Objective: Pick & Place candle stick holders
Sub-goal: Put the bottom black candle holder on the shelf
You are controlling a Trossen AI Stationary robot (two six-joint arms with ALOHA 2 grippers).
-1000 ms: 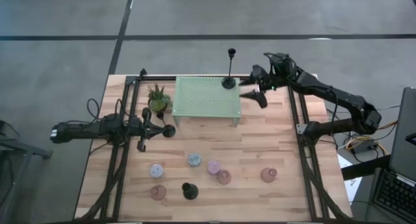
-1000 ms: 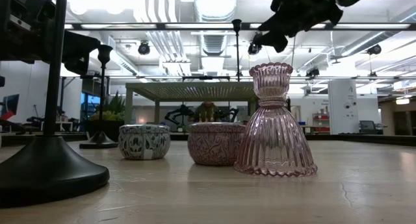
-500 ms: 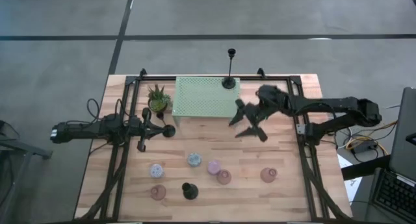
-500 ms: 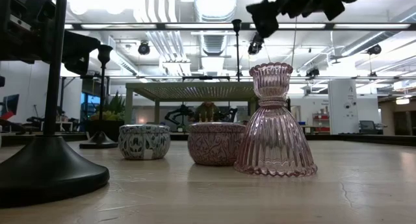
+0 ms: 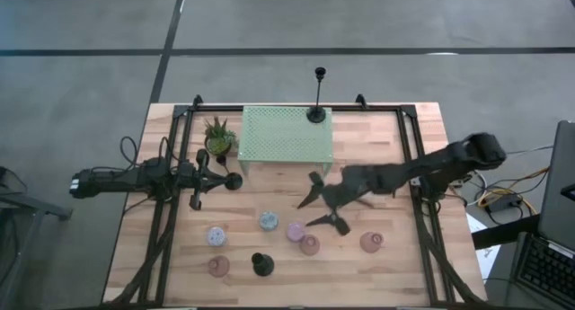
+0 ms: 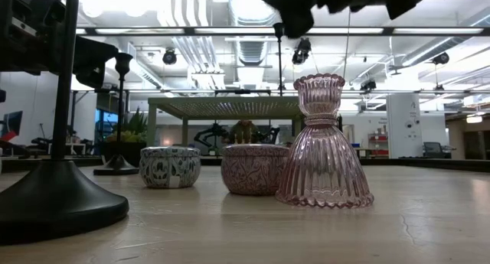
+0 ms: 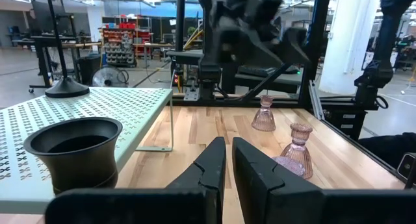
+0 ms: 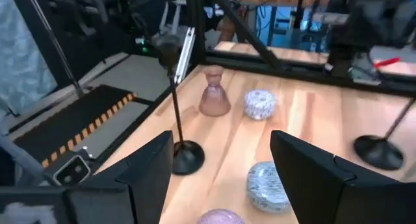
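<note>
The left pincer (image 7: 228,160), closed, points toward two pink glass holders (image 7: 263,113) past the mint shelf (image 7: 78,107).

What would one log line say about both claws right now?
right claw: open, empty, above the short round holders | left claw: shut, empty, beside small potted green plant | slim black candlestick: upright on mint-green perforated shelf

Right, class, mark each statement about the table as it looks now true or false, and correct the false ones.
1. A tall black candlestick stands on the green shelf. True.
2. The right gripper is shut on a pink holder. False: its fingers are spread and hold nothing.
3. The potted plant sits beside the shelf. True.
4. The left gripper is wide open. False: it is shut.
5. Another black candlestick stands near the table's front edge. True.
</note>
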